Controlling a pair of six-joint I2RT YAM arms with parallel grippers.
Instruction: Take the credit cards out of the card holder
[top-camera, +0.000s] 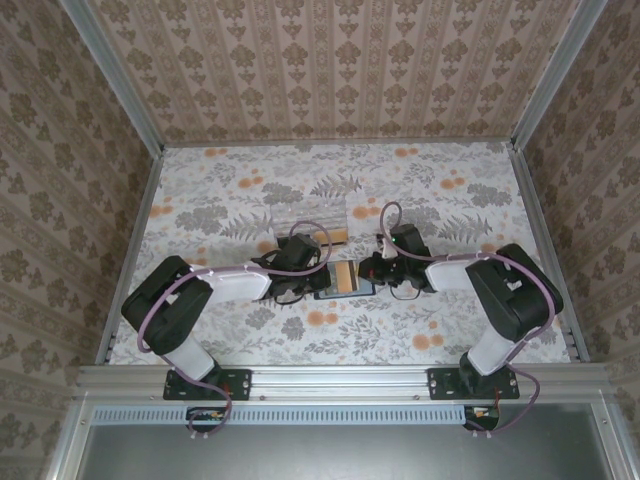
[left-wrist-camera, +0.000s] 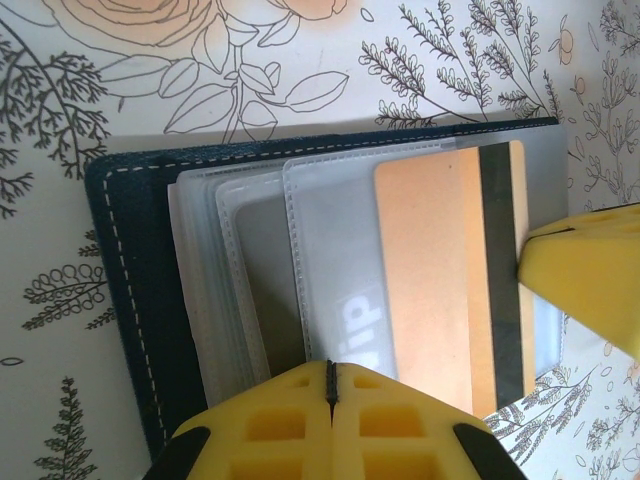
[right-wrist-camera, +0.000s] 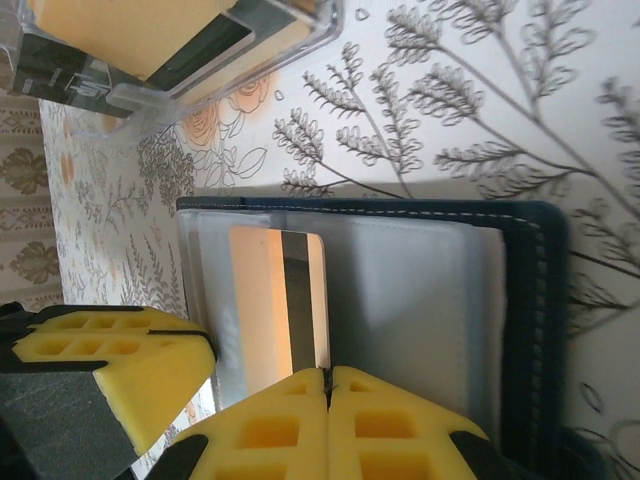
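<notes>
While both grippers' pads press together, your orange card (left-wrist-camera: 430, 270) lies two o'clock of the left gripper (left-wrist-camera: 330, 372), touching the right gripper (right-wrist-camera: 328, 378). You see one card showing in one card holder (left-wrist-camera: 125, 260).

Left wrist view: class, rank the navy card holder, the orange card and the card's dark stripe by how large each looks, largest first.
1. navy card holder, lying open and spanning most of the picture.
2. orange card, clearly smaller than the holder.
3. dark stripe, a narrow band along that card.
</notes>
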